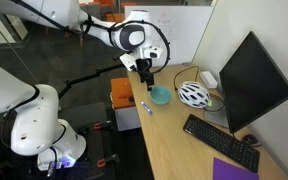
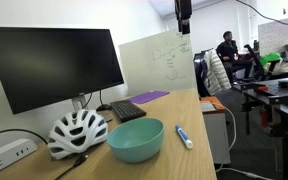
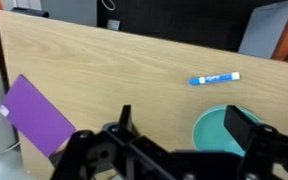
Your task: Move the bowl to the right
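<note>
The pincer [image 3: 180, 118] hangs in the air above the bench [image 3: 104, 60]. Its two fingers are spread wide and hold nothing. The bowl [image 3: 210, 132] sits on the bench, down below the pincer and nearer one finger than the other. They do not touch. In an exterior view, the bowl [image 2: 136, 140] is between the helmet [image 2: 77, 130] and a blue pen [image 2: 183, 137].
</note>
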`<control>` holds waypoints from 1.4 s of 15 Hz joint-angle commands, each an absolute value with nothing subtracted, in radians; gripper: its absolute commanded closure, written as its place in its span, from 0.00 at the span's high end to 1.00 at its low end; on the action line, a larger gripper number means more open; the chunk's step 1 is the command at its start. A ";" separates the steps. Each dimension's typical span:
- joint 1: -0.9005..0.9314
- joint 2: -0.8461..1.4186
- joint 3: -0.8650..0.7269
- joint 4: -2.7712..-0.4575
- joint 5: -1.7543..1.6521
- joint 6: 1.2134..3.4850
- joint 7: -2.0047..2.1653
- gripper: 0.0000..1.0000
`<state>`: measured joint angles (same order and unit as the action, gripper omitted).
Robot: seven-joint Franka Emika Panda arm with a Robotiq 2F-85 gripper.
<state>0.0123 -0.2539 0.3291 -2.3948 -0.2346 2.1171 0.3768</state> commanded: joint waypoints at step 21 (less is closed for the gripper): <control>0.413 0.623 0.114 -1.801 -0.409 2.356 0.744 1.00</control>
